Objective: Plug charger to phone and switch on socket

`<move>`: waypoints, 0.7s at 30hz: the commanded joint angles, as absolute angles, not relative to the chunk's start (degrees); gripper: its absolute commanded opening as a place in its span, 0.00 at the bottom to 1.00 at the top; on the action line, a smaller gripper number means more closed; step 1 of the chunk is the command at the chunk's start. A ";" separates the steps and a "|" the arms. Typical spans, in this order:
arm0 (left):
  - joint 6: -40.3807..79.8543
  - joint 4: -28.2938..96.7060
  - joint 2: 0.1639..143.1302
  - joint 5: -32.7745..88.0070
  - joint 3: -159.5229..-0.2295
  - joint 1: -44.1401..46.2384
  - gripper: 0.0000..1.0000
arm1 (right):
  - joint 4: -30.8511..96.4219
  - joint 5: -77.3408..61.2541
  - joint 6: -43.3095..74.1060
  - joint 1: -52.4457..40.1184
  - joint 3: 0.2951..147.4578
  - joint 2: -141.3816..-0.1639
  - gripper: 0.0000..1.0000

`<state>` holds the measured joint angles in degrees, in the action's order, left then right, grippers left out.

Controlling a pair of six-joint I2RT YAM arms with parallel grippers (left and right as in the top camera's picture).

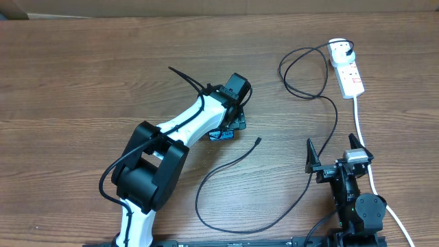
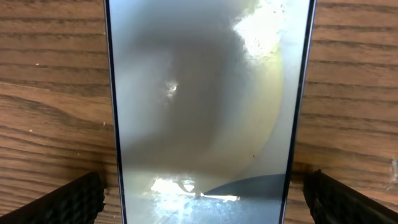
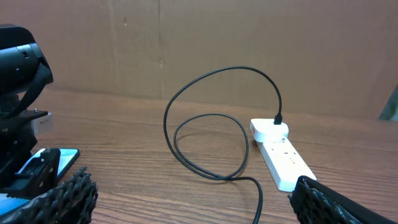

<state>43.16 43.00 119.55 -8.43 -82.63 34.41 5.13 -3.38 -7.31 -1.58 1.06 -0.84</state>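
Observation:
The phone [image 1: 221, 135] lies flat mid-table, mostly hidden under my left gripper [image 1: 230, 121]. In the left wrist view its glossy screen [image 2: 205, 93] fills the middle of the frame, and the left gripper [image 2: 205, 205] is open with a finger at each long side, a small gap on both. The charger is a thin black cable that loops from the socket across the table. Its plug tip [image 1: 258, 140] lies free just right of the phone. The white socket [image 1: 346, 68] lies at the far right. My right gripper [image 1: 336, 162] is open and empty near the front right.
A white cord [image 1: 363, 137] runs from the socket toward the front edge, past my right gripper. The right wrist view shows the cable loop [image 3: 229, 70], the socket [image 3: 283, 158], the phone [image 3: 46, 160] and a brown wall behind.

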 commanded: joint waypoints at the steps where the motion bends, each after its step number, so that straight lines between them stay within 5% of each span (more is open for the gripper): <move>1: 43.75 42.78 120.66 -9.21 -82.43 34.11 1.00 | 4.73 -2.63 -7.38 -1.91 0.49 -0.16 1.00; 21: 43.72 42.17 120.66 -9.19 -82.43 34.11 1.00 | 4.73 -2.63 -7.38 -1.91 0.49 -0.16 1.00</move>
<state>43.16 42.22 119.57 -8.43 -82.63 34.41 5.13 -3.36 -7.33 -1.61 1.06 -0.84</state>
